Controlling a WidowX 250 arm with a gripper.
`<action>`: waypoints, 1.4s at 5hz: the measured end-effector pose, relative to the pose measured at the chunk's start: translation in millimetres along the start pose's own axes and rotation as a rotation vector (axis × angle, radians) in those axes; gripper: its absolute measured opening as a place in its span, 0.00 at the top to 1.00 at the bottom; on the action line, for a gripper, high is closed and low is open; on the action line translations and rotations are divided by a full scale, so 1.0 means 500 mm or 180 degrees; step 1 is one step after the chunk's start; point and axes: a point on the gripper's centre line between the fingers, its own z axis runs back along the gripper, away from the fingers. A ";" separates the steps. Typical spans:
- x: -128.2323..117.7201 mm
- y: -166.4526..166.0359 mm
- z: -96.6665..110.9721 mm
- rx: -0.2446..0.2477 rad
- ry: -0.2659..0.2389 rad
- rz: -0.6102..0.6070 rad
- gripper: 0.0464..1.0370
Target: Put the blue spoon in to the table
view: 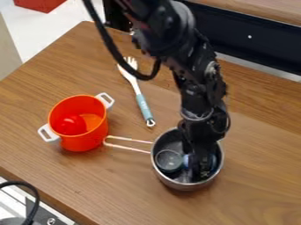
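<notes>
Hanging down from the top of your camera view, the black arm [197,83] puts its gripper [201,160] inside the metal pot [183,185] on the wooden desk [258,184]. You cannot tell from here whether the gripper is open or closed, or whether it has hold of anything. Look beside it in the pot and you see a small blue patch [187,161], mostly hidden; you cannot tell whether that belongs to the blue spoon. Also in the pot, toward the wire handle [128,144], you have a round, grey-rimmed item [170,161]. The handle points left in your view, its end close by the orange pot [84,142]. That one stands upright on the desk, with a white handle on each of two opposite sides and a red rounded object [71,125] inside. Between the orange pot and the arm, toward the back, you can see a utensil [143,107] lying flat on the desk, its white, pronged head away from you and its blue-grey grip toward the metal pot, not touching it. At your lower left, a black cable [34,193] curves near the desk's edge.
</notes>
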 end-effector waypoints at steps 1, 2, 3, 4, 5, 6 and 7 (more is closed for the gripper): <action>0.002 0.004 0.001 0.0029 -0.0001 0.0001 0.60; 0.000 0.003 0.003 -0.0041 0.0061 0.0010 0.70; -0.013 -0.003 0.010 -0.0165 0.0109 0.0073 0.71; -0.019 -0.002 0.037 -0.0269 0.0051 0.0154 0.71; -0.022 0.015 0.074 -0.0180 -0.0085 0.0274 0.71; -0.027 0.023 0.116 -0.0184 -0.0256 0.0403 0.71; -0.019 0.041 0.136 -0.0137 -0.0447 0.0694 0.71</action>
